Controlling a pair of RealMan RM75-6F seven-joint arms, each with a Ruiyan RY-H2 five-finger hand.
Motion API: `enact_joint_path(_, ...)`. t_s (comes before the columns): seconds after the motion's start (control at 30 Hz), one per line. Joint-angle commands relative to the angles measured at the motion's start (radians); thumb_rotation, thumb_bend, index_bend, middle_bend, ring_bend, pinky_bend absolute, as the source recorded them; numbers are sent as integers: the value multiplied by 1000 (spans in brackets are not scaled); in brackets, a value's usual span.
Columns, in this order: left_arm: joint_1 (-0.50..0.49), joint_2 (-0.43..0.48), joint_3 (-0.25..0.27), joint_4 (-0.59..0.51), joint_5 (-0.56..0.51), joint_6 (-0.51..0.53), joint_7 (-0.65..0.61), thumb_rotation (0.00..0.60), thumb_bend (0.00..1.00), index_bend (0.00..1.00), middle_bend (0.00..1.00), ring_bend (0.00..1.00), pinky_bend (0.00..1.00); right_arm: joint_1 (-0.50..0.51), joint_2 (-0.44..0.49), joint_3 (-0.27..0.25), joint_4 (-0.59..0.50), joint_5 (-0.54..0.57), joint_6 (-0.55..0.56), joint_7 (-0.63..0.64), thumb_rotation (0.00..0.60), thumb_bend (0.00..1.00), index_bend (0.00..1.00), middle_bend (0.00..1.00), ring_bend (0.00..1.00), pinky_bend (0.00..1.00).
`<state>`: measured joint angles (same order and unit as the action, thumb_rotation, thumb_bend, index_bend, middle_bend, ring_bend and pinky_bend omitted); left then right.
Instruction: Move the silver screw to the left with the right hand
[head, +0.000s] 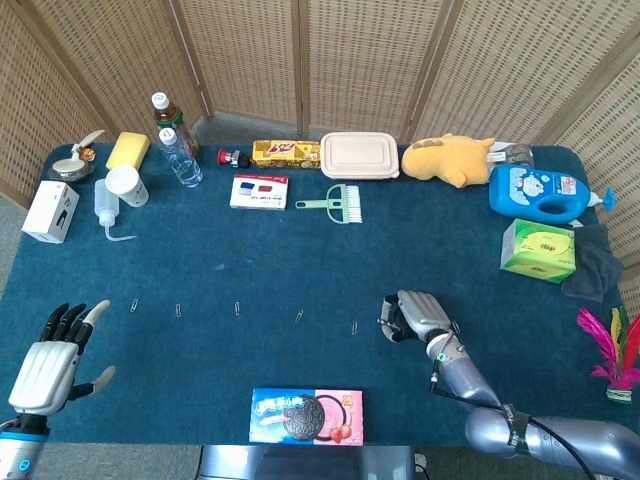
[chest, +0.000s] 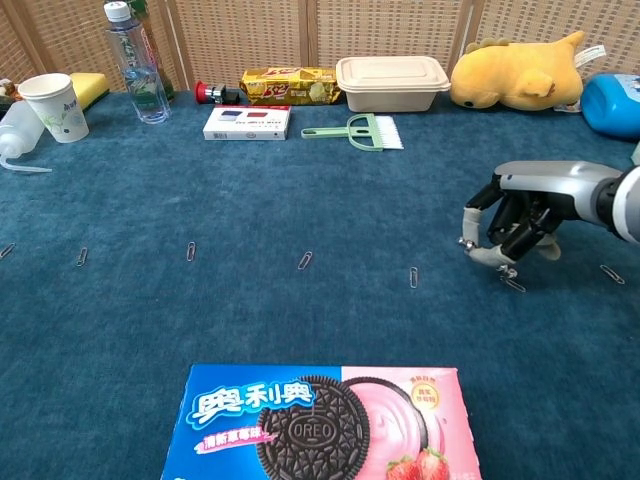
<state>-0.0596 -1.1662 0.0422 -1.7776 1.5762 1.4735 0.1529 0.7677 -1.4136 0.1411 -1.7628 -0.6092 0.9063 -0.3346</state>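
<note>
The right hand hangs low over the blue counter, near its right side, fingers curled downward and inward. At their tips sit small silver bits, part of the hand itself, just above or touching the cloth; the gap is too small to tell which. A silver paper clip lies directly beneath them, almost touching.

The likely risk is that the fingertips could nudge the clip along instead of catching it. The pinch also looks slight, so the screw could slip out on the leftward move and get lost among the row of clips, such as the next clip to the left.

The left hand rests idle at the counter's near left corner, fingers spread, holding nothing.
</note>
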Motion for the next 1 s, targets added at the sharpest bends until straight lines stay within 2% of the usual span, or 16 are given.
enact_joint_path(0.03,1,0,2,-1,1,-1,0,600,395,51,176,89,19,6,-2,3,0,1,-1,-3,600,425,654,907,914,783)
enact_joint_path(0.2,4,4,4,0,1,3,1,600,395,51,176,89,19,19,0,11,5,5,1,-7,600,425,653,907,914,783)
enact_joint_path(0.63,23,11,16,-14,6,18,8,600,394,51,176,86,19,0,68,126,7,-45,38,124,600,425,636,906,902,782)
enact_joint_path(0.77,31,15,17,-20,10,31,13,600,395,44,176,86,19,-8,68,157,42,-62,34,180,600,425,635,905,899,782)
enact_joint_path(1.0,40,16,23,-27,11,38,19,600,395,41,176,86,19,15,40,163,123,-49,-7,194,600,426,635,904,895,780)
